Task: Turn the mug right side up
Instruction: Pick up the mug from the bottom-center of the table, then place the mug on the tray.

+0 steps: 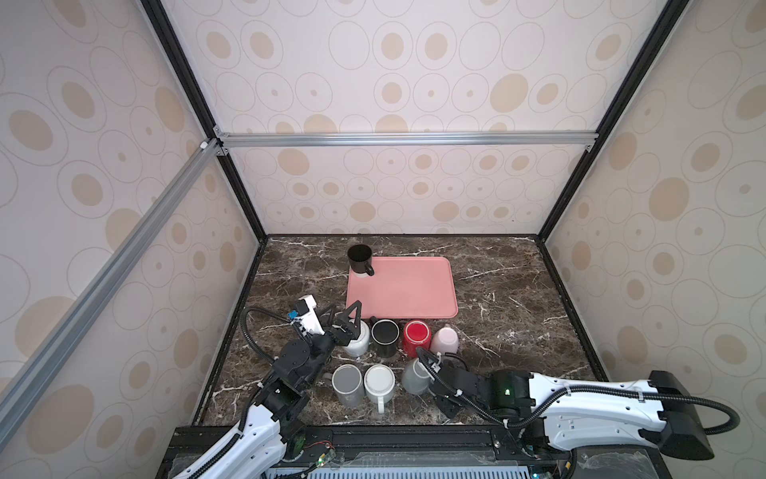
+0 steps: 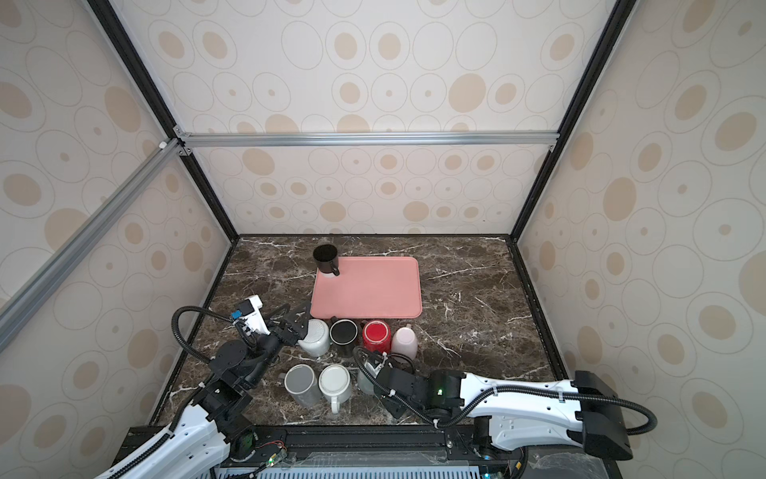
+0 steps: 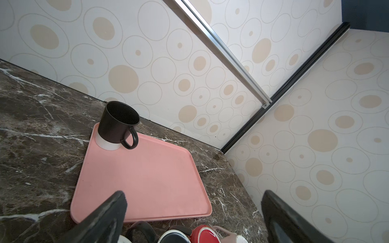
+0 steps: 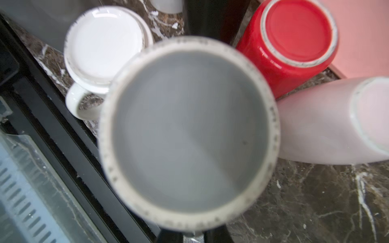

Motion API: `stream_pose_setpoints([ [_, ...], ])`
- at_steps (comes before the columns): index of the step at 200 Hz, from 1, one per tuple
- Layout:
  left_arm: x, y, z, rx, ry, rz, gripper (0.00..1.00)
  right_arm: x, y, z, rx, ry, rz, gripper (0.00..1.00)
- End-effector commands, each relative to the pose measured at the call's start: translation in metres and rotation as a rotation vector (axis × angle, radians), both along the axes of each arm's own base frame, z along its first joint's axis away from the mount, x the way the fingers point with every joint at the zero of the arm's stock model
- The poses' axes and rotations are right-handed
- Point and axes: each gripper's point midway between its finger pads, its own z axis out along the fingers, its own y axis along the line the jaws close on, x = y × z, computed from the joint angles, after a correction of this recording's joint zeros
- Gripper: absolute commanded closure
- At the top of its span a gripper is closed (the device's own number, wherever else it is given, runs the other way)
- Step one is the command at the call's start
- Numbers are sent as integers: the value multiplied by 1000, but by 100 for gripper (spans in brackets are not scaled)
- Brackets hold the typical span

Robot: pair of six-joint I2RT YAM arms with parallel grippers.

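Observation:
The light grey mug (image 1: 413,376) is at the front of the marble table, bottom up. Its unglazed base ring (image 4: 189,128) fills the right wrist view, slightly blurred. My right gripper (image 4: 192,236) is shut on this mug at its near side, with a pale piece, seemingly the handle, between the dark fingers. In both top views the right gripper (image 2: 375,371) is largely hidden behind its wrist. My left gripper (image 1: 345,312) hangs open above a white upturned mug (image 1: 358,339), holding nothing. Its fingers (image 3: 109,210) frame the tray.
A black mug (image 1: 359,258) stands upright on the far left corner of the pink tray (image 1: 414,290). Upturned black (image 1: 384,336), red (image 1: 416,336) and pink (image 1: 445,340) mugs line the tray's near edge. Dark grey (image 1: 348,383) and white (image 1: 379,383) mugs sit at the front.

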Motion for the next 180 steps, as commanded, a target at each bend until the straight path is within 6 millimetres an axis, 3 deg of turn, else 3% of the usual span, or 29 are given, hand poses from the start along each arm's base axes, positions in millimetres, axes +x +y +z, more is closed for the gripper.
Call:
stream_pose_setpoints([
  [1, -3, -3, 14, -58, -49, -29, 1, 27, 8, 54, 159, -90, -50, 100],
  [35, -4, -13, 20, -79, -74, -83, 1, 69, 12, 99, 356, -125, -100, 100],
  [96, -6, -36, 36, -98, -106, -201, 2, 147, 30, 204, 836, -233, -106, 100],
  [137, -17, -56, 51, -122, -164, -338, 13, 153, 50, 260, 1064, -305, 18, 100],
  [180, -31, -68, 74, -180, -268, -452, 18, 136, 70, 281, 1203, -246, 185, 100],
])
